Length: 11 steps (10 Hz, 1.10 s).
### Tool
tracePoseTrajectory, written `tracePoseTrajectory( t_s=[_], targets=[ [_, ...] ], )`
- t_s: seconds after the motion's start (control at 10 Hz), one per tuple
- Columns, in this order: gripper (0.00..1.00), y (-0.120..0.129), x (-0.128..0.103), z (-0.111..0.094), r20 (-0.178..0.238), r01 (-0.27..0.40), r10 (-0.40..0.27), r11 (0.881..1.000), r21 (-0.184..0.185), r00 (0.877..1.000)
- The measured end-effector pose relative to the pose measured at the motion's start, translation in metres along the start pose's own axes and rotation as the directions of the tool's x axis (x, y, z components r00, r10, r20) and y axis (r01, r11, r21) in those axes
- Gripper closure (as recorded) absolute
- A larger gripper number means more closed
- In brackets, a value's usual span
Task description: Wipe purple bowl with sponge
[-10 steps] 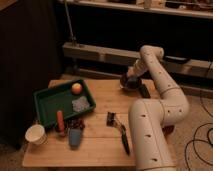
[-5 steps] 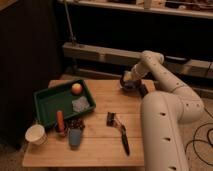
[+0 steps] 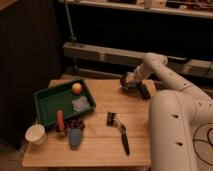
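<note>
The purple bowl (image 3: 127, 83) sits at the back right of the wooden table (image 3: 100, 150). It looks dark, and the arm partly covers it. My gripper (image 3: 135, 84) is at the end of the white arm (image 3: 156, 64) and reaches down onto the bowl's right side. A dark piece (image 3: 145, 91) sticks out just right of the bowl. I cannot tell whether it is the sponge or part of the gripper. No sponge shows clearly at the bowl.
A green tray (image 3: 47, 105) at the left holds an orange (image 3: 76, 88) and a pale crumpled thing (image 3: 80, 104). In front of it stand a white cup (image 3: 36, 134), a blue cup (image 3: 75, 137) and an orange bottle (image 3: 60, 120). A black brush (image 3: 120, 132) lies mid-table.
The gripper has stayed at the bowl. The arm has shifted a little and the white body has swung further to the right.
</note>
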Motion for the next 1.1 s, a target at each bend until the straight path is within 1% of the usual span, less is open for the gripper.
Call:
tracePoseTrajectory(
  t_s=[0.1, 0.4, 0.5, 0.6, 0.8, 1.0, 1.1],
  targets=[
    [1.00, -0.007, 0.000, -0.006, 0.008, -0.007, 0.007, 1.000, 0.013, 1.000],
    [1.00, -0.019, -0.005, -0.016, 0.023, -0.021, 0.020, 0.999, 0.045, 1.000],
    [1.00, -0.024, -0.010, -0.017, 0.028, -0.022, 0.020, 0.998, 0.056, 0.999],
    [1.00, -0.024, -0.016, -0.015, 0.029, -0.022, 0.020, 0.998, 0.059, 0.999],
    [1.00, -0.015, -0.031, -0.004, 0.027, -0.017, 0.016, 0.999, 0.051, 1.000],
    [1.00, -0.005, -0.037, 0.003, 0.024, -0.007, 0.006, 1.000, 0.031, 1.000],
    [1.00, 0.004, -0.038, 0.006, 0.020, 0.005, -0.006, 1.000, 0.010, 1.000]
  ],
)
